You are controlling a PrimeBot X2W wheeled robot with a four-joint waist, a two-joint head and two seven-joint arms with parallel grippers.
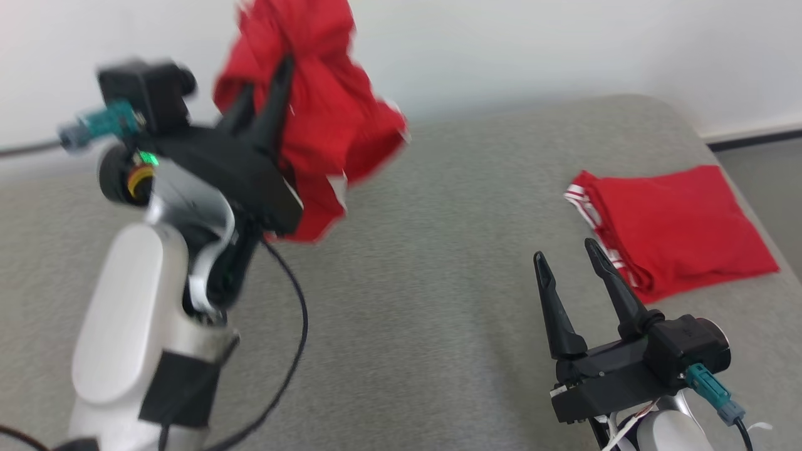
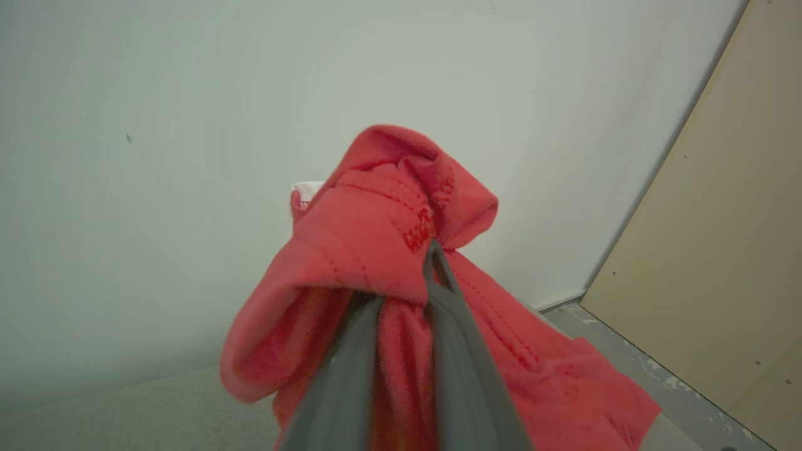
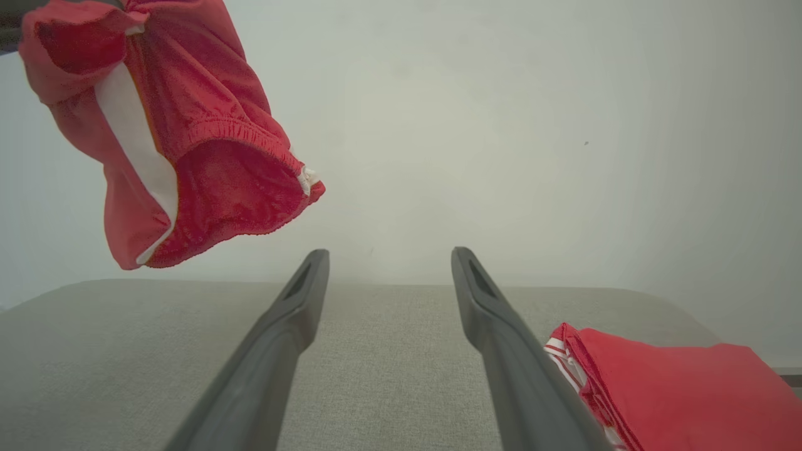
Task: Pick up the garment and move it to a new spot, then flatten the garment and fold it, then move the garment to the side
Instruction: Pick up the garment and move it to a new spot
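A crumpled red garment (image 1: pixel 319 119) with white side stripes hangs in the air above the grey cushioned surface (image 1: pixel 426 300), at the upper left of the head view. My left gripper (image 1: pixel 266 81) is shut on its bunched fabric, and the cloth drapes over both fingers in the left wrist view, where the garment (image 2: pixel 376 250) covers the gripper (image 2: pixel 407 282). The same garment (image 3: pixel 182 138) dangles at the upper left of the right wrist view. My right gripper (image 1: pixel 567 250) stands open and empty low at the right, its fingers (image 3: pixel 301 300) spread wide over the surface.
A folded red garment (image 1: pixel 677 225) with red-and-white striped trim lies flat at the right side of the surface, just beyond my right gripper. A white wall rises behind. The surface's rounded right edge drops to a grey floor (image 1: pixel 764 169).
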